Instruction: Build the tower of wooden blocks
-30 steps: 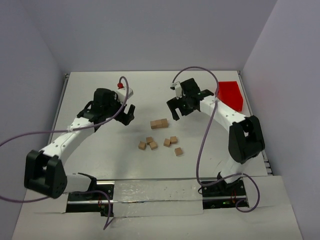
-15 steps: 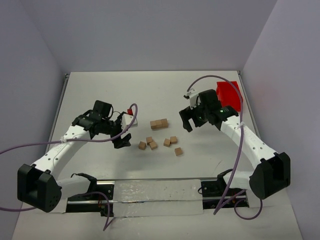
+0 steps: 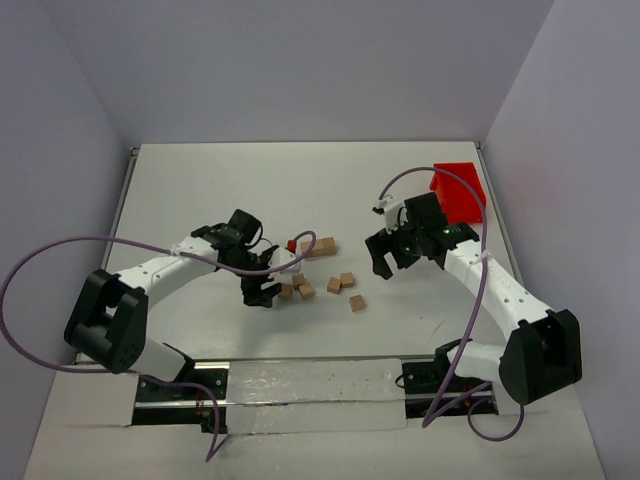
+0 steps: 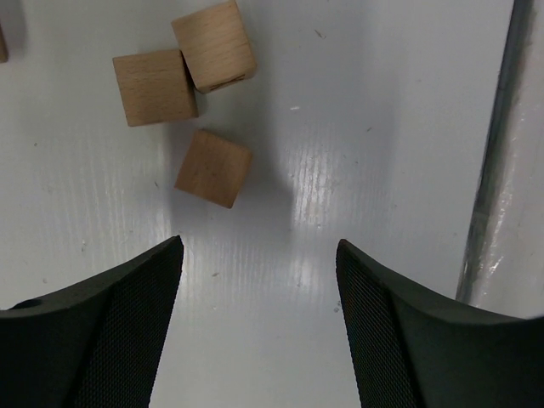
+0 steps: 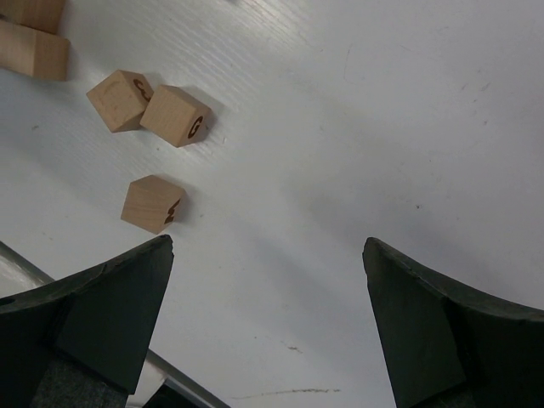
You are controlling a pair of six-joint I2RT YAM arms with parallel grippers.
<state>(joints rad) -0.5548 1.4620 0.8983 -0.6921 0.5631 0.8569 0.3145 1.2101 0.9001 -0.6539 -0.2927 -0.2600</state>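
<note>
Barely started tbh. The tower (image 3: 320, 246) is just a couple of cubes pushed together around the middle of the worktop (image 3: 200, 180). The other wood blocks (image 3: 333, 285) lie loose just toward the near edge. The left gripper (image 3: 262, 292) and right gripper (image 3: 385, 262) both gape wide, holding nothing.

From above, the wood blocks (image 3: 334, 285) are too small to count with certainty, and the left jaws cover part of the cluster. The layers of the tower (image 3: 320, 246) cannot be made out, and a tiny red thing (image 3: 291, 243) beside it is too small to identify. The right arm (image 3: 480, 275) hides a corner of the red bin (image 3: 462, 185).

In the left wrist view, the left edge cuts off all but a sliver of one block (image 4: 2, 44). The bottom edge cuts off both jaws.

In the right wrist view, the top left corner crops some loose blocks (image 5: 32, 51). The dark mark on the nearest block (image 5: 153, 204) is unreadable.
</note>
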